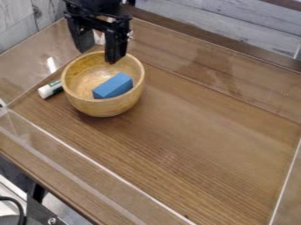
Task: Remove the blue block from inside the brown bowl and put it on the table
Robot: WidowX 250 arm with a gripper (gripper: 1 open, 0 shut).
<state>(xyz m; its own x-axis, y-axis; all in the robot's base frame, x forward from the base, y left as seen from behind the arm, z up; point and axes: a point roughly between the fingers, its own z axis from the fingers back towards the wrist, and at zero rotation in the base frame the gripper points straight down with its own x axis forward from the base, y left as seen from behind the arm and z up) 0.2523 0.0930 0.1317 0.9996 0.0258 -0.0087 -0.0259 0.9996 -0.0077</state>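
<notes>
Wood-grain table (200, 141), blue block (113, 87) in brown bowl (83, 102), open gripper (99, 44) above

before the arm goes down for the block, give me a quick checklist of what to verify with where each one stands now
1. Small bright-blue rectangular block lies inside the round light-brown wooden bowl: ok.
2. Nothing covers the block from above: ok.
3. Black gripper has its jaws apart and empty: ok.
4. Gripper is lined up over the block: not ok, it hangs above the bowl's far rim, short of the block.
5. Bare brown wood-grain tabletop beside the bowl for the set-down: ok.
6. Small white-and-green marker-like object lies outside the bowl on its left, clear of the drop area: ok.
</notes>
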